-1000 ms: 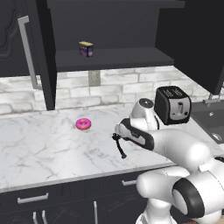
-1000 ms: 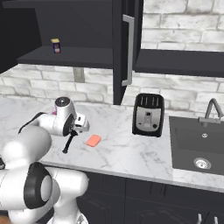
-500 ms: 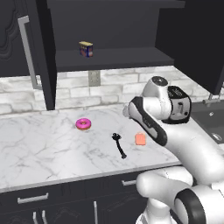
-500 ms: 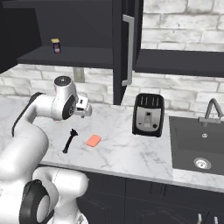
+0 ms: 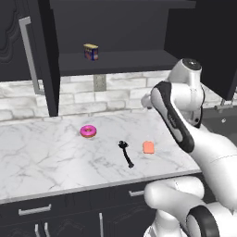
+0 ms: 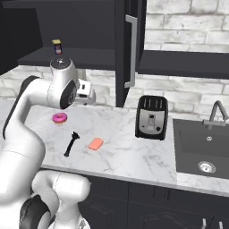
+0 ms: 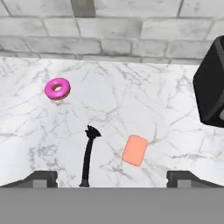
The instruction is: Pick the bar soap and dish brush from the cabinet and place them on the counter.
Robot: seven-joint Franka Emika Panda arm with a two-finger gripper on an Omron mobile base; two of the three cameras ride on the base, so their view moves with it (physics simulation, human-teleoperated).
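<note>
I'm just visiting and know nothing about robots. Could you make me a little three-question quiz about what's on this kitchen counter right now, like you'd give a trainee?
1. True or false: the bar soap and the dish brush both lie on the counter.
2. Which thing sits on the shelf of the open cabinet? A) the pink donut B) the yellow-and-blue box C) the toaster
3. Fill in: the pincer is ____ and holds nothing.

Key
1. True: they lie side by side, apart from each other.
2. B
3. open, seen in the hand view with its tips wide apart above the soap and brush.
</note>
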